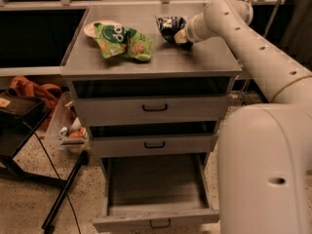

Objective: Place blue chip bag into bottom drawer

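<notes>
The blue bag (169,26) looks light and soft, a thin foil pouch that probably gives and crackles under pressure. The contents are likely brittle, so a hard squeeze could crush them. The foil looks slick, and a hold on the puffed middle could slide off. A pinch on a crimped end or a folded corner, where the foil is doubled and flat, seems the safer place to take it. Being so light, it should swing and flop from whatever point holds it, so it needs room when it goes down past the upper drawer fronts.

The blue bag is small, crumpled and dark navy, with white and pale markings on its face. It stands tilted near the back edge of the tabletop (204,60), right of the middle. The hand (182,36) is pressed against its right lower side, between the bag and the back right corner. Whether the hand has closed on the bag cannot be told.

A green bag (122,42) lies well apart, toward the back left corner. The bottom drawer (156,217) stands pulled out below the front edge, its tray bare.
</notes>
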Controlling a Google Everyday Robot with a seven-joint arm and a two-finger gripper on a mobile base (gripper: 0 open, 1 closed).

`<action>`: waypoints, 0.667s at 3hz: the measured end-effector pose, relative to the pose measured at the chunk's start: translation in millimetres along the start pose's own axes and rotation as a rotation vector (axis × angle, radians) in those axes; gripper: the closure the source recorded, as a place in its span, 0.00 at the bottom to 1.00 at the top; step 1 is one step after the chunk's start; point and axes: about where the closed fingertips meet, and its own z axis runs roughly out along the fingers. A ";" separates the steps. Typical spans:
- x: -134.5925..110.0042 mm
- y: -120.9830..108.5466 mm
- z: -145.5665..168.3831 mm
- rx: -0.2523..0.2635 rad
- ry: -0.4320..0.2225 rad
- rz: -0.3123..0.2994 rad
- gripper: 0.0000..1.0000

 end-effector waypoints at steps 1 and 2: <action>-6.3 -0.3 -44.9 0.031 -0.085 -0.008 1.00; -1.3 10.4 -87.6 0.053 -0.137 -0.023 1.00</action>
